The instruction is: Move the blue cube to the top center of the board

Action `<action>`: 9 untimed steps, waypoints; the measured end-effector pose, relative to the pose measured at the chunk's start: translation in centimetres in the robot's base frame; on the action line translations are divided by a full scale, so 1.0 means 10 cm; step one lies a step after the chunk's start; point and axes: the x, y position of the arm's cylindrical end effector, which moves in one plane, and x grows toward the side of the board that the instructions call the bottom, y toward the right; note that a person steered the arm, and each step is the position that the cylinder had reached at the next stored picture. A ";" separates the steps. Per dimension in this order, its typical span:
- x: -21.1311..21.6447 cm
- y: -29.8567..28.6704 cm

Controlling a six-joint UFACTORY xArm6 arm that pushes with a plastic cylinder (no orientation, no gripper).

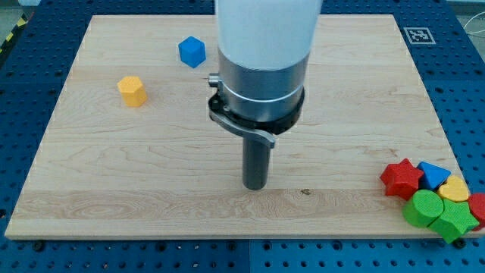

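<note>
The blue cube [192, 51] sits near the view's top, left of centre, on the wooden board [114, 174]. My tip [255, 186] rests on the board midway along its front part, well below and to the right of the blue cube, not touching any block. The arm's white and grey body hides the top centre of the board.
A yellow hexagonal block [132, 91] lies at the left. At the bottom right corner a cluster holds a red star [401, 178], a blue block [433, 174], a yellow heart [455, 189], a green cylinder [423, 208], a green block [454, 221] and a red block [478, 205].
</note>
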 end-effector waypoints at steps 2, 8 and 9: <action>-0.53 -0.17; -1.90 -1.11; -2.12 -1.17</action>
